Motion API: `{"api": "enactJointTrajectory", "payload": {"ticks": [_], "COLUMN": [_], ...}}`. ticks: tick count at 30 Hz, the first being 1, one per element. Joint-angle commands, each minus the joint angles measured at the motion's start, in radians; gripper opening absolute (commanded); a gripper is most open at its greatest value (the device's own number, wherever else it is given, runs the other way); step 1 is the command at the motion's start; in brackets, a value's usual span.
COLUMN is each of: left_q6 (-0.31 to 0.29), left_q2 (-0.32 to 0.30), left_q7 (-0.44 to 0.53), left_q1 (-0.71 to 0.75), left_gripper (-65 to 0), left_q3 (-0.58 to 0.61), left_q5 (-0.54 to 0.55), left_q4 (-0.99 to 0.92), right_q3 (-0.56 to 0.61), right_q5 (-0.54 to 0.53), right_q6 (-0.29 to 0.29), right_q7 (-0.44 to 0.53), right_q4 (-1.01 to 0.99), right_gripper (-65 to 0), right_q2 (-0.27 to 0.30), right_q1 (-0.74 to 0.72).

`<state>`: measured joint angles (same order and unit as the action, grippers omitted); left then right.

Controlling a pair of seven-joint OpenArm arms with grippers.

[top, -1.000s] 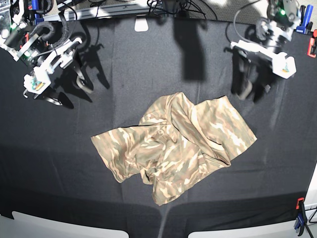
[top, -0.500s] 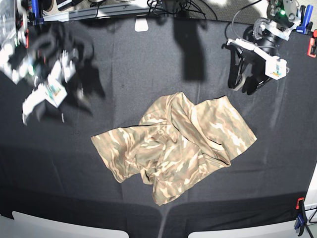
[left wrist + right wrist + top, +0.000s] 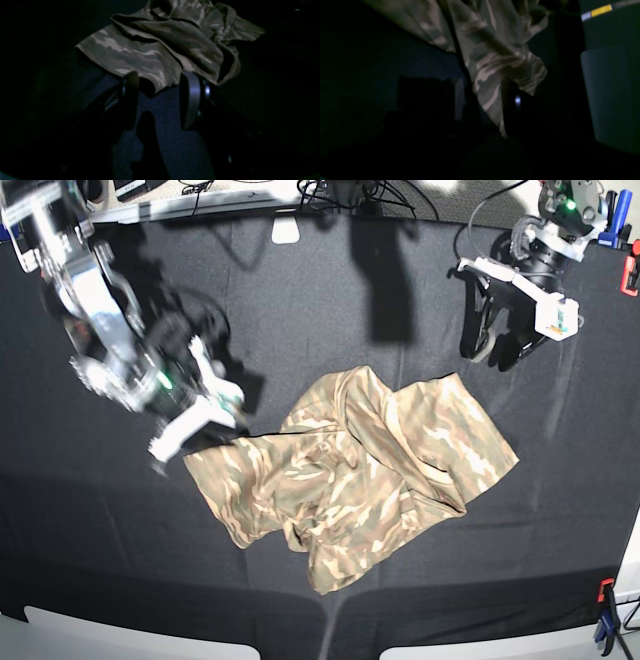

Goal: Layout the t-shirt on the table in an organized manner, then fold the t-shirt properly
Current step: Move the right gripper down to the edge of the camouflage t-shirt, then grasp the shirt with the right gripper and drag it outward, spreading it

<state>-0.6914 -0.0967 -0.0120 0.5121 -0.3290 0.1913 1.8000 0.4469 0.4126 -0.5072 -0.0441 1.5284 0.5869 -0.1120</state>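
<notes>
The camouflage t-shirt (image 3: 350, 475) lies crumpled in the middle of the black table (image 3: 300, 320). My right gripper (image 3: 222, 420) hangs low at the shirt's upper left corner. In the right wrist view the right gripper (image 3: 483, 100) has that corner of the t-shirt (image 3: 492, 75) lying between its dark fingers, which stand apart. My left gripper (image 3: 488, 350) hovers beyond the shirt's far right edge. In the left wrist view the left gripper (image 3: 160, 86) is open over bare cloth, just short of the t-shirt (image 3: 160, 50) hem and not touching it.
A red clamp (image 3: 630, 275) and a blue clamp (image 3: 608, 230) sit at the far right edge, another clamp (image 3: 604, 610) at the near right corner. A white tag (image 3: 286, 228) and cables (image 3: 350, 195) lie along the back. Light rim panels (image 3: 120, 635) line the front.
The right arm has swung from the far left in to the shirt's upper left corner, its jaws narrowing. The left arm has turned slightly and holds its place.
</notes>
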Motion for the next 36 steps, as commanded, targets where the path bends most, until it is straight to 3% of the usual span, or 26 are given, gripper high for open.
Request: {"api": "enactJointTrajectory", "payload": {"ticks": [1,7,11,25,32,36], "left_q6": [-0.007,-0.007,-0.007,-0.007,-0.007,-0.007], "left_q2": [-0.004,-0.004,-0.004,-0.004,-0.003,-0.004], "left_q7": [0.026,0.026,0.026,0.026,0.026,0.026], "left_q1": [0.0,0.001,0.001,0.001,0.0,0.0], "left_gripper": [-40.0,-40.0,-40.0,-40.0,-40.0,-40.0], "left_q3": [-0.003,-0.003,-0.003,-0.003,-0.003,-0.003], "left_q5": [0.02,0.02,0.02,0.02,0.02,0.02], "left_q4": [0.015,0.015,0.015,0.015,0.015,0.015], "right_q3": [0.01,0.046,0.046,0.046,0.046,0.046], "right_q5": [0.0,0.008,0.008,0.006,0.007,0.007], "right_q6": [0.014,0.014,0.013,0.012,-0.067,-0.069], "right_q7": [0.021,0.02,0.02,0.018,0.019,0.021], "right_q4": [-0.015,-0.155,-0.164,-0.164,-0.164,-0.168], "right_gripper": [-41.6,-41.6,-41.6,-41.6,-41.6,-41.6], "right_q2": [-0.009,-0.138,-0.175,-0.174,-0.174,-0.174], "right_q1": [-0.042,-0.135,-0.142,-0.139,-0.14,-0.14]}}
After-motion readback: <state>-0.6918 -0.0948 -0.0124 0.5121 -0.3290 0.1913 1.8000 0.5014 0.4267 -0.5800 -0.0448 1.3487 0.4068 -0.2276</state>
